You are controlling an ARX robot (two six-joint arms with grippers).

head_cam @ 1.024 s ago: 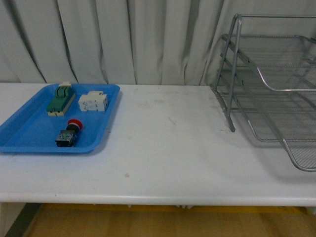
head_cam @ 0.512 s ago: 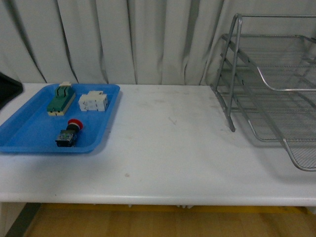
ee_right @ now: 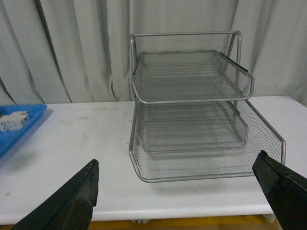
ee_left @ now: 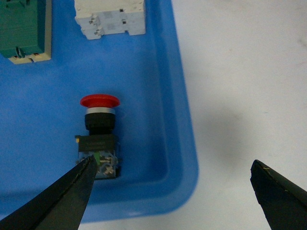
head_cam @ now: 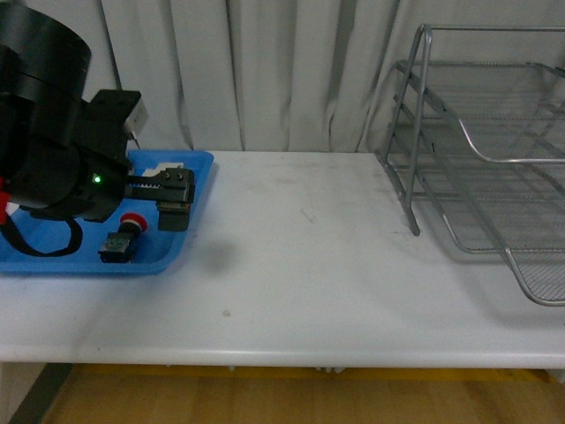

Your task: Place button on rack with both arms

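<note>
Left pincer (ee_left: 172, 163) spread wide, pinching nothing, poised over the near corner of the blue tray (ee_left: 158, 96). One finger (ee_left: 72, 191) just beside the dark body of the button (ee_left: 99, 132), the other out over bare surface (ee_left: 240, 72), beyond the tray wall. Seen from the front, button at about 8 o'clock from that pincer, lying on its side in the tray, red cap pointing to 12.

Main hazard, by judgement: closing from this stance, with the tray wall inside the span. Likely to catch the rim, then drag or tip the tray and send the button sliding. Also possible: a finger landing on the body and knocking it askew, or a grip on the round cap slipping.

White breaker (ee_left: 110, 19) and green block (ee_left: 24, 28) at 12 and 11 o'clock from the button, apart enough to matter little.

Right pincer (ee_right: 175, 163) likewise spread and empty, facing the rack (ee_right: 192, 96) at 3 o'clock on the surface, well apart from the tray. Hence a probable handover: small part, little room for two pincers, real chance of a drop.
</note>
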